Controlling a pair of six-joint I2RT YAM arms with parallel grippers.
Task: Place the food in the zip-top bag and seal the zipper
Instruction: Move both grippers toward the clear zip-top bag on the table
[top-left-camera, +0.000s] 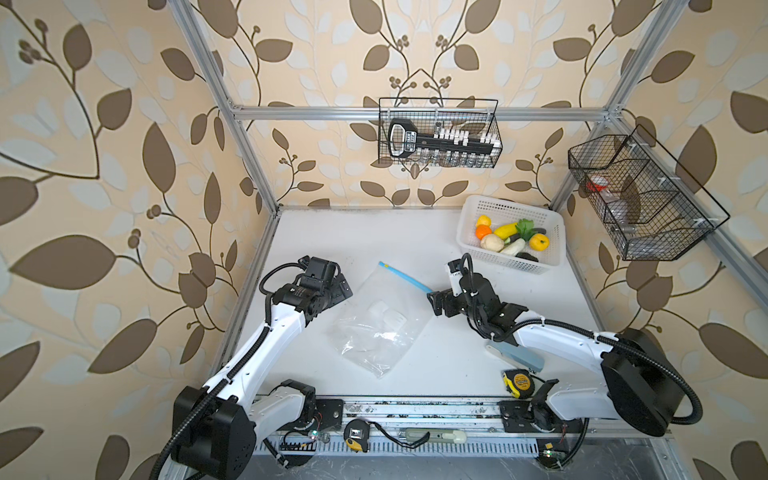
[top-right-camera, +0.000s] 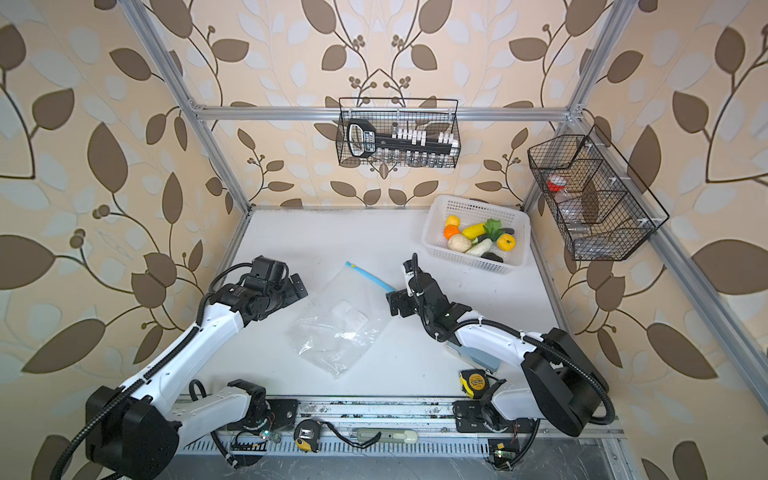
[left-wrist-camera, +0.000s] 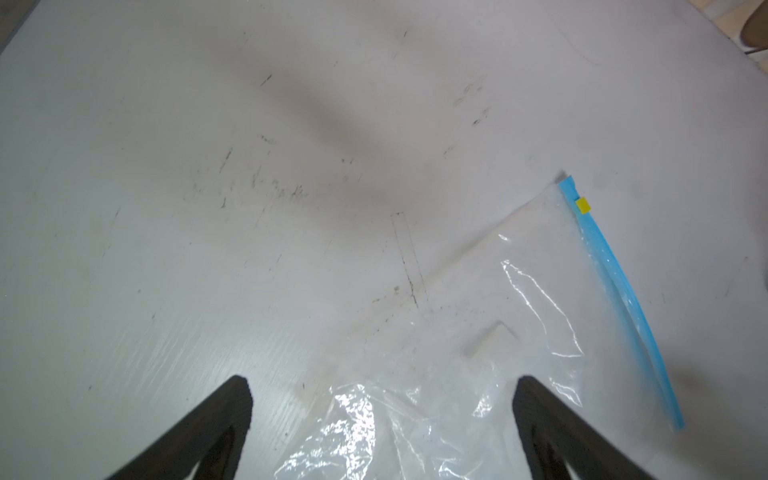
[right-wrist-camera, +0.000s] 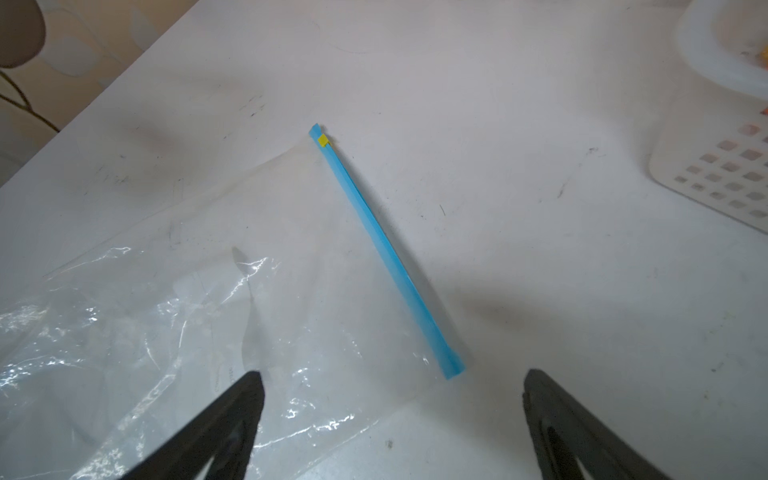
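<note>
Leaf-patterned beige wallpaper (top-left-camera: 104, 166) lines a work cell framed in aluminium rails (top-left-camera: 415, 113), where a scuffed white bench (top-left-camera: 365, 241) carries a clear plastic bag (top-left-camera: 378, 328) lying flat and crinkled near its centre. The bag's light-blue zipper (top-left-camera: 405, 276) is turned toward the back right, with a small yellow slider (right-wrist-camera: 322, 141) at the strip's far end. Toy fruit and vegetables (top-left-camera: 511, 237) are heaped in a white perforated basket (top-left-camera: 507, 259) at the bench's back right corner, well apart from the bag. The left pincer (left-wrist-camera: 381, 384) hangs over the bag's left side and the right pincer (right-wrist-camera: 395, 376) over the zipper's near end; both are spread wide and hold nothing. A yellow tape measure (top-left-camera: 518, 383) and a blue-grey case (top-left-camera: 525, 358) lie beside the right arm, the case partly under it. A black wire basket (top-left-camera: 415, 164) hangs on the back rail and a second wire basket (top-left-camera: 656, 249) on the right-hand rail.
</note>
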